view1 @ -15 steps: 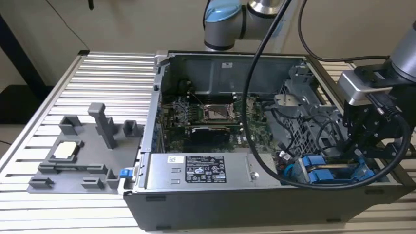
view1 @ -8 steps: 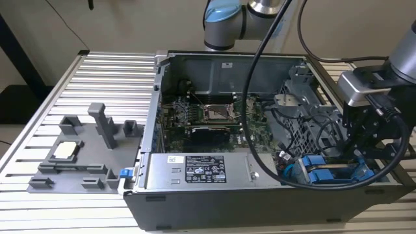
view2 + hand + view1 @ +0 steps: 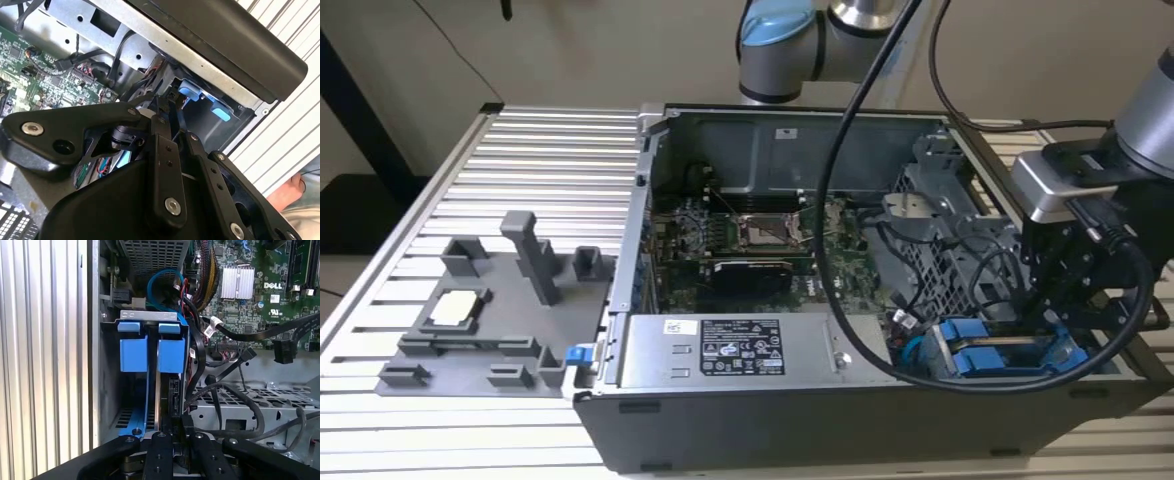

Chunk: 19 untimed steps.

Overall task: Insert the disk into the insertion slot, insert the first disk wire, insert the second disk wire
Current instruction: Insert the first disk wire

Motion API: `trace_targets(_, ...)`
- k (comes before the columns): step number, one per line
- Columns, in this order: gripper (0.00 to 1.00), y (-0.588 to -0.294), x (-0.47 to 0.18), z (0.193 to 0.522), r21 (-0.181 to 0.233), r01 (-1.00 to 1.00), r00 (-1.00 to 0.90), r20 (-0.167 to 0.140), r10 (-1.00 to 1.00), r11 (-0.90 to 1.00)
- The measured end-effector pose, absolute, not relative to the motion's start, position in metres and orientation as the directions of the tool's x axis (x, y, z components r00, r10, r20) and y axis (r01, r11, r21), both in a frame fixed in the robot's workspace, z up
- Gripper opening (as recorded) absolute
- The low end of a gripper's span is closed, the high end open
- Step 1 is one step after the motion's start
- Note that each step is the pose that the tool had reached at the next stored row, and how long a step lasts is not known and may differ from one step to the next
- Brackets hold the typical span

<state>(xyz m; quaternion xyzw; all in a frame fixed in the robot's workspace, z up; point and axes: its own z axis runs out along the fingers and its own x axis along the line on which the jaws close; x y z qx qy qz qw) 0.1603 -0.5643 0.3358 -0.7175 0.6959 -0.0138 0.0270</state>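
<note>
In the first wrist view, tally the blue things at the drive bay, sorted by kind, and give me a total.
Small blue tabs: 2
Large blue blocks: 2
Blue cable loop: 1
Blue slotted rail: 1
Total: 6

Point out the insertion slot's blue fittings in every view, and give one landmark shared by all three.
Exterior view: the blue fittings sit in the case corner at the exterior view's right, beside the power-supply box.
Second wrist view: blue fittings under the case's black rim.
First wrist view: blue fittings between the case wall and black cables.
Shared landmark: the green motherboard.
</note>
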Motion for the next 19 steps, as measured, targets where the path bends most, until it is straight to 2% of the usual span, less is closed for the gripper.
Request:
trace_targets(12, 0.2, -0.564, 0.16, 0.332, -0.058, -0.998, 0.031, -0.019, -0.999, -0.03)
trace_targets(13, 0.26, -0.564, 0.16, 0.333, -0.058, -0.998, 0.031, -0.018, -0.999, -0.03)
trace_targets(19, 0.26, -0.564, 0.16, 0.358, -0.058, -0.998, 0.031, -0.019, -0.999, -0.03)
